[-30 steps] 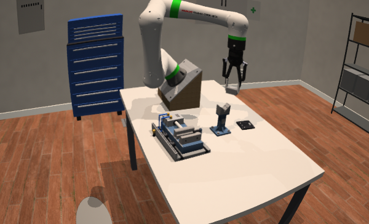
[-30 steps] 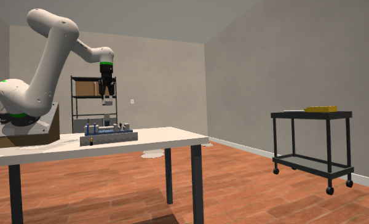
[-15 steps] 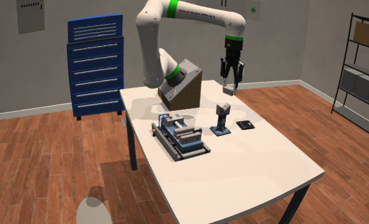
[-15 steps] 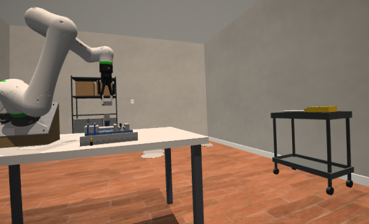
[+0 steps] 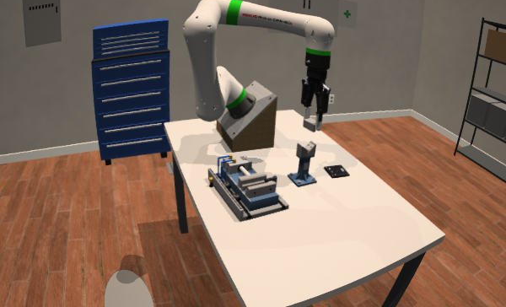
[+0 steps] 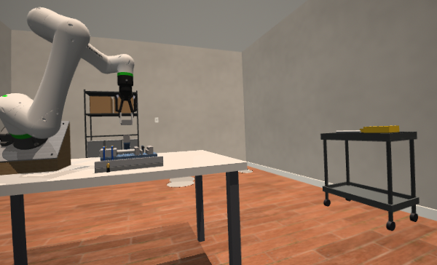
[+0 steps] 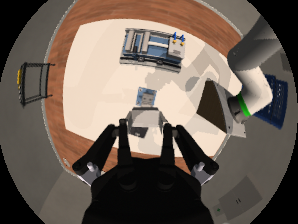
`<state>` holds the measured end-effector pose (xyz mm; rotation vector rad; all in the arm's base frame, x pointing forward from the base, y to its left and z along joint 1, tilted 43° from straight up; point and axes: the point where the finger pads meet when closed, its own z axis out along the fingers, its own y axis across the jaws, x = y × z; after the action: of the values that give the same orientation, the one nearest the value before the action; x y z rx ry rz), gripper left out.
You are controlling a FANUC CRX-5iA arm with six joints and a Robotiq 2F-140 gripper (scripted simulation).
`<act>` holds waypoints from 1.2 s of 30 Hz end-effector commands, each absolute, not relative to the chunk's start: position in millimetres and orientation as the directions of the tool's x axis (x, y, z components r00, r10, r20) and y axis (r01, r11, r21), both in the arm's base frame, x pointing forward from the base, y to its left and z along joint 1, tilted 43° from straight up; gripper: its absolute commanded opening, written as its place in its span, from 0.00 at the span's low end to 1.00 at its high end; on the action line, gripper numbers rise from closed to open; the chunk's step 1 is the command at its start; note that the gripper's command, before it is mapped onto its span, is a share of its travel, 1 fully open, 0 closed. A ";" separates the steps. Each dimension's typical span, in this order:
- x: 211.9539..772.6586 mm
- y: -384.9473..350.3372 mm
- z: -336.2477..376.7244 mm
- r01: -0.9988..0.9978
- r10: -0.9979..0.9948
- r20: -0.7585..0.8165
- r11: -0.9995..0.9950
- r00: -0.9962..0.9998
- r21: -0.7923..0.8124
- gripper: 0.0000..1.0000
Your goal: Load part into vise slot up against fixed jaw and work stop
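The part (image 5: 310, 124) is a small pale grey block, held in the air between the gripper's (image 5: 312, 121) fingertips, well above the table (image 5: 320, 243) and above and behind the V-block (image 5: 305, 150). From the wrist view the block (image 7: 147, 121) shows a light, squarish face with a darker band along one side; the slot's facing cannot be told. The fingers (image 5: 306, 100) are pinched on the block, one on each side, and the gripper hangs straight down from the wrist. The V-block stands upright on a blue foot, its grey notch open at the top. Just beside it to the right lies the infeed plate (image 5: 336, 171), a small dark square flat on the table, with nothing on it. To the left of the V-block sits the vise (image 5: 249, 188), blue-bodied with grey jaws standing apart, on a grey base rail; the cylinder rod runs in from the far end. The only legible writing is on the arm's (image 5: 270, 19) upper link: red "FANUC" lettering followed by smaller text that is too blurred to read. The arm is white with green rings at the joints and is mounted on a sloped grey and brown pedestal (image 5: 266, 129) at the table's far edge. A green cross sign (image 5: 347, 13) hangs on the back wall. A blue drawer cabinet (image 5: 131, 91) stands left of the table, a black rack (image 5: 482, 53) with boxes at the right, and a black cart (image 6: 368, 136) across the room carries a yellow object.
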<state>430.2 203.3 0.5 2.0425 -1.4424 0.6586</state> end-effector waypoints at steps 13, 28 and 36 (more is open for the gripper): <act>430.3 198.1 4.7 -0.980 -0.709 0.680 -0.189 0.185 0.070 0.00; 430.3 195.9 6.3 -0.987 -0.717 0.683 -0.154 0.138 0.037 0.00; 430.3 195.6 6.5 -0.988 -0.718 0.683 -0.150 0.132 0.033 0.00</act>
<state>430.2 195.4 6.4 1.9293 -1.6360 0.7306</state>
